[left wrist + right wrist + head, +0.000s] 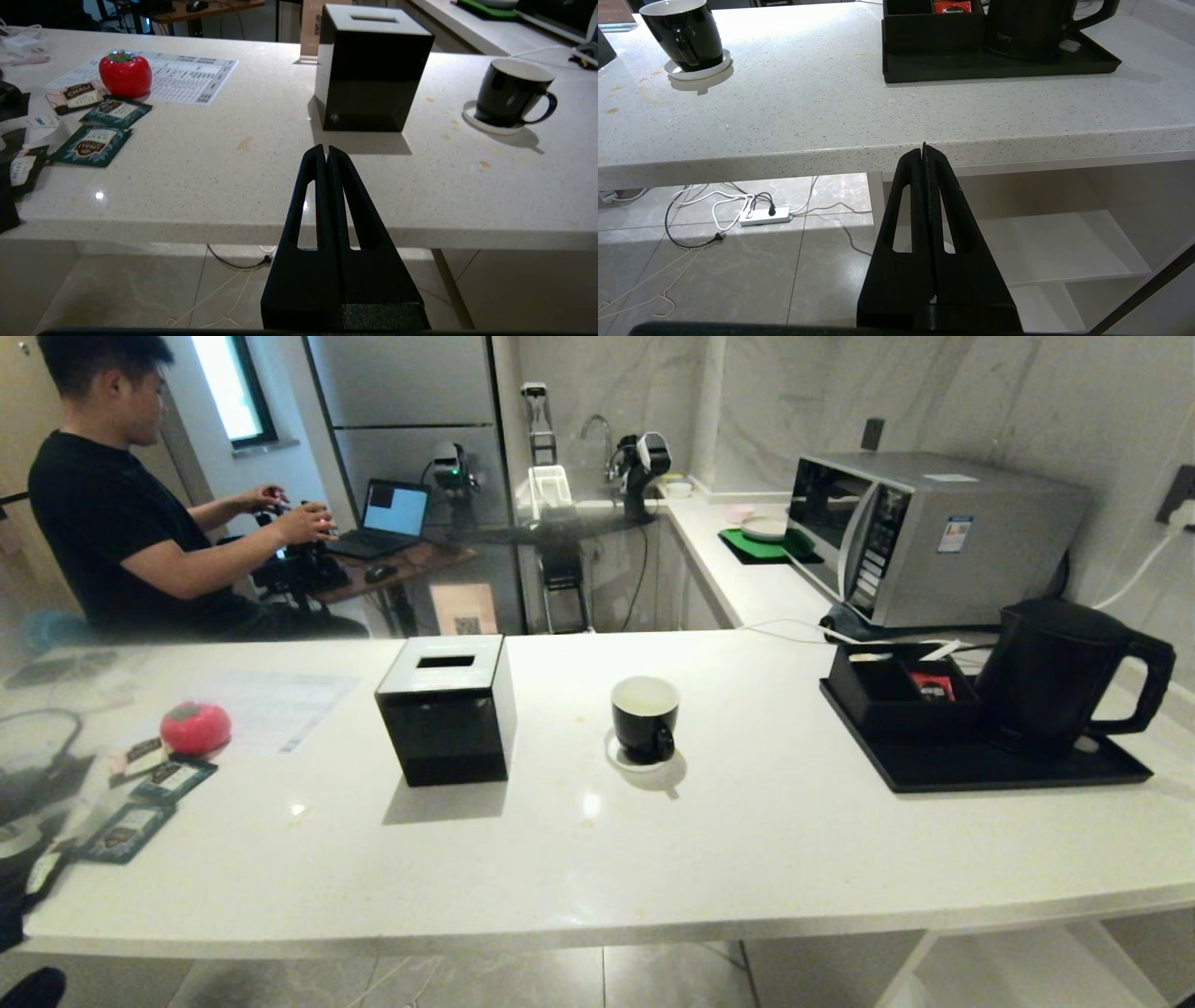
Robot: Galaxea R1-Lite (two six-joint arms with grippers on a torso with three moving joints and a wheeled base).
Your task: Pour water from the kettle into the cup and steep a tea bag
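kettle (1055, 672) sits on its black tray (980, 770), cup (644, 717) on a coaster mid bench (747, 840). left tool (325, 151) and right tool (924, 151) both pinched together, holding nothing.

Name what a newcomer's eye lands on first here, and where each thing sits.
The black tissue box stands mid-counter, with the cup on a white coaster to its right. Far right, the kettle sits on a black tray before the microwave. A red tomato-shaped object lies far left by teal sachets.
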